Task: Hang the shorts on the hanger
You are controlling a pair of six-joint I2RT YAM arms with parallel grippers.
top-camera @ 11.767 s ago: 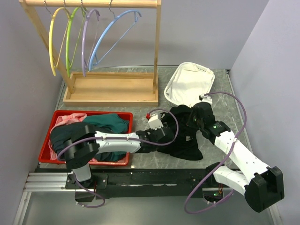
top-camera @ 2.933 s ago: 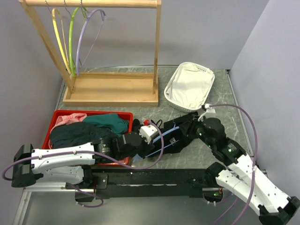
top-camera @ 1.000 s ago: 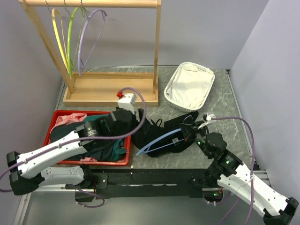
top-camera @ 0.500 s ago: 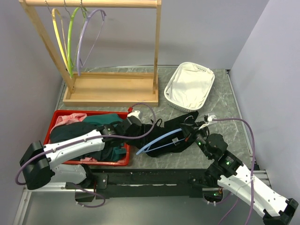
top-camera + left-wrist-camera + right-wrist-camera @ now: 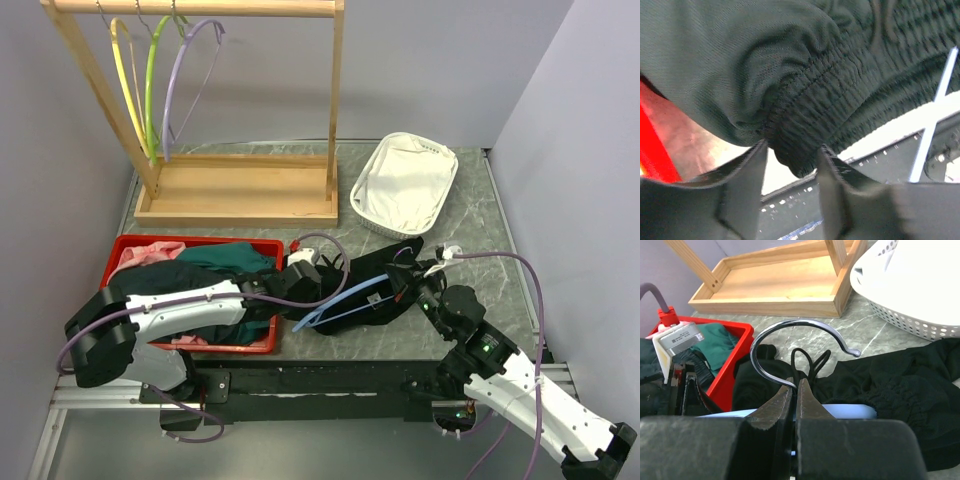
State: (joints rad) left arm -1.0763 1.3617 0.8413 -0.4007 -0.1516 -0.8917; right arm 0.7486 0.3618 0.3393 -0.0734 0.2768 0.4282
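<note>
The black shorts (image 5: 372, 272) lie bunched on the table right of the red bin. The light blue hanger (image 5: 335, 303) lies across them, and its arm passes over the fabric. My right gripper (image 5: 402, 290) is shut on the base of the hanger's metal hook (image 5: 790, 335); the blue arm (image 5: 852, 411) and the shorts (image 5: 900, 400) lie just beyond it. My left gripper (image 5: 322, 280) is at the shorts' left edge. In the left wrist view it (image 5: 792, 149) is open, with the gathered elastic waistband (image 5: 805, 115) between its fingers; the hanger's blue bar (image 5: 936, 117) shows at the right.
The red bin (image 5: 113, 275) at the left holds a teal-green garment (image 5: 235, 258) and a pink one (image 5: 140, 255). The wooden rack (image 5: 235, 190) at the back carries yellow, green and lilac hangers. A white basket (image 5: 405, 185) stands behind the shorts.
My left arm swung from above the red bin down and to the right, to the shorts' waistband. My right gripper kept hold of the hanger hook and stayed nearly still.
</note>
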